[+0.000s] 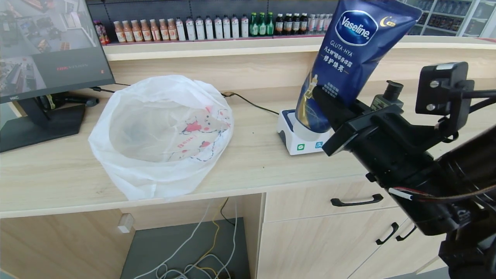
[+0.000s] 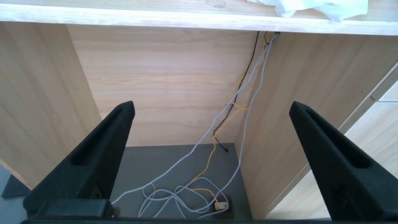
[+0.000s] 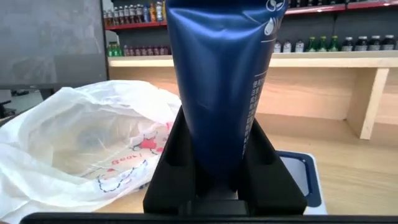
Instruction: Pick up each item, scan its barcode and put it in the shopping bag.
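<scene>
My right gripper (image 1: 323,104) is shut on a dark blue lotion tube (image 1: 348,58), holding it upright and tilted just above the white barcode scanner (image 1: 300,141) on the counter. In the right wrist view the tube (image 3: 224,81) rises between the black fingers (image 3: 177,149), with the scanner (image 3: 301,174) behind it. The white plastic shopping bag (image 1: 162,131) stands open on the counter to the left; the bag (image 3: 81,143) has red printing on it. My left gripper (image 2: 211,162) is open below the counter, facing the space under the desk.
A monitor (image 1: 46,42) on a black stand sits at the counter's far left. A shelf of bottles (image 1: 217,27) runs along the back. Drawers with black handles (image 1: 356,201) are under the counter at right. Loose cables (image 2: 205,186) lie on the floor beneath.
</scene>
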You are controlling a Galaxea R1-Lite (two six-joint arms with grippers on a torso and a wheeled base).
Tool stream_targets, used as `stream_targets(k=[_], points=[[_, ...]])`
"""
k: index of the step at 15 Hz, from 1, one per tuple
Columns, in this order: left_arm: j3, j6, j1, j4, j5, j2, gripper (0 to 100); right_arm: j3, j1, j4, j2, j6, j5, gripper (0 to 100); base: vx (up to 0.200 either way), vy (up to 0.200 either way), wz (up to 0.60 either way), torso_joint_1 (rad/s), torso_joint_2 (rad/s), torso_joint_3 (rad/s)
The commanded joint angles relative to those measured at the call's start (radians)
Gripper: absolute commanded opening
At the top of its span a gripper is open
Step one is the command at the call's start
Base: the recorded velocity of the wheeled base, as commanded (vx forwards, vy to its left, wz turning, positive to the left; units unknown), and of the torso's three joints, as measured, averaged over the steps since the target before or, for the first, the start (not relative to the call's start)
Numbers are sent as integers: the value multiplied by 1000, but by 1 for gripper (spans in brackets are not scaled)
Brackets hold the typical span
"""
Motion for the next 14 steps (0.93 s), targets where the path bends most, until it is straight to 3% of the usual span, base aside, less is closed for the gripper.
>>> stream_targets(k=[1, 14], points=[[0, -1, 0, 0, 1, 0, 100, 11, 6, 0, 21, 4, -30, 0, 0, 0, 0, 0, 0, 0], [0, 1, 0, 0, -1, 0, 100, 50, 34, -3, -2, 29, -31, 0, 0, 200, 0, 3, 3, 3]])
